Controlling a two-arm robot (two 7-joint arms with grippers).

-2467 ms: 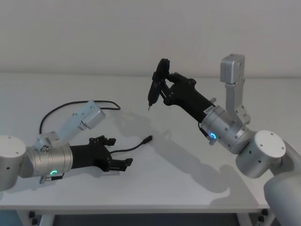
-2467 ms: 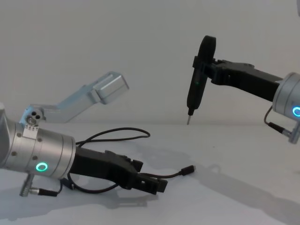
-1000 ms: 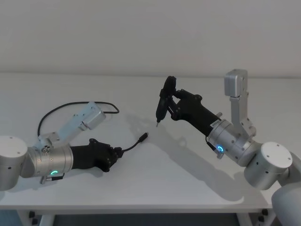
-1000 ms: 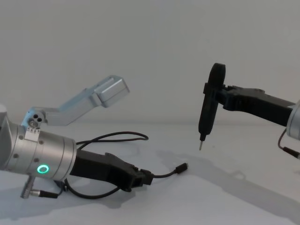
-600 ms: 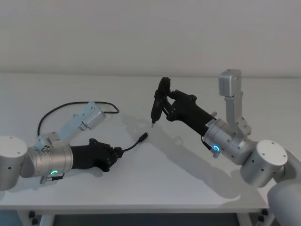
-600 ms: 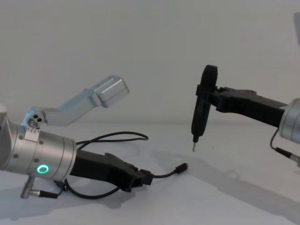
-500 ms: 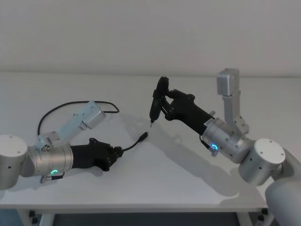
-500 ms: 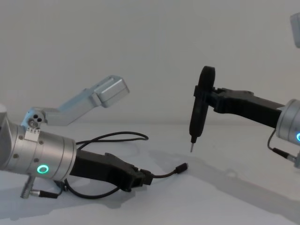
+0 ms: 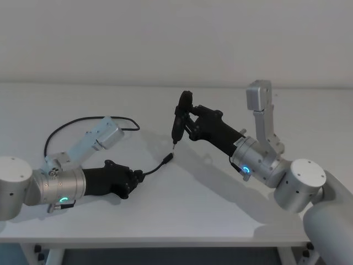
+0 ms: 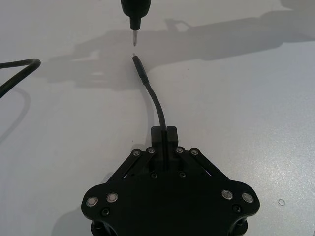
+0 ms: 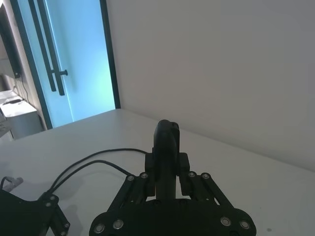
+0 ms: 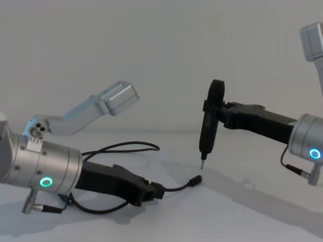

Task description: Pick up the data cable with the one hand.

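Observation:
The data cable is a thin black cord on the white table, with a loose loop behind my left arm. My left gripper lies low on the table, shut on the cord a short way behind its free plug. In the left wrist view the cord runs out from between the fingertips to the plug. My right gripper is shut on a slim black pen-like tool. The tool's metal tip hangs just above the plug.
The silver camera bracket of my left arm sticks up over the cable loop. The table's front edge runs close below both arms. Open tabletop lies between the arms and to the back.
My left gripper closed on the cable and has since held still. My right arm has carried the pen-like tool left and down, bringing its tip close over the plug.

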